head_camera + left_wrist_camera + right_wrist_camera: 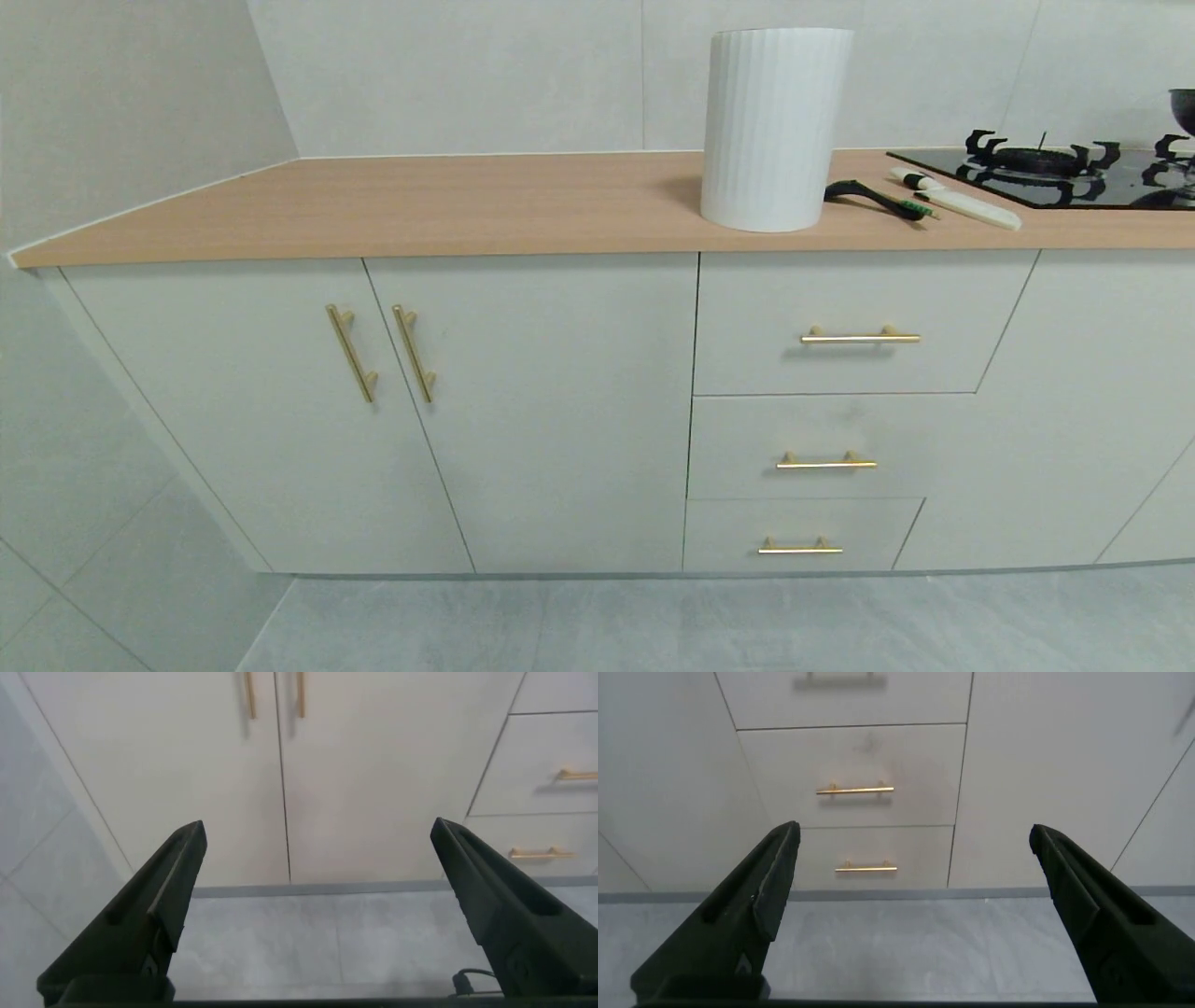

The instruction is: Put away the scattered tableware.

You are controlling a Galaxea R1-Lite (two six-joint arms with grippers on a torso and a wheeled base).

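L tool, R tool wide open, empty; white utensil diag. on counter

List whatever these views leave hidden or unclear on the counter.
Head view: the white ribbed container's inside, hidden by its own wall.
Head view: the black-handled utensil's kind, too small to tell.
Head view: the stove and a dark vessel, cut off by the right edge.
The drawers' contents, behind shut fronts.
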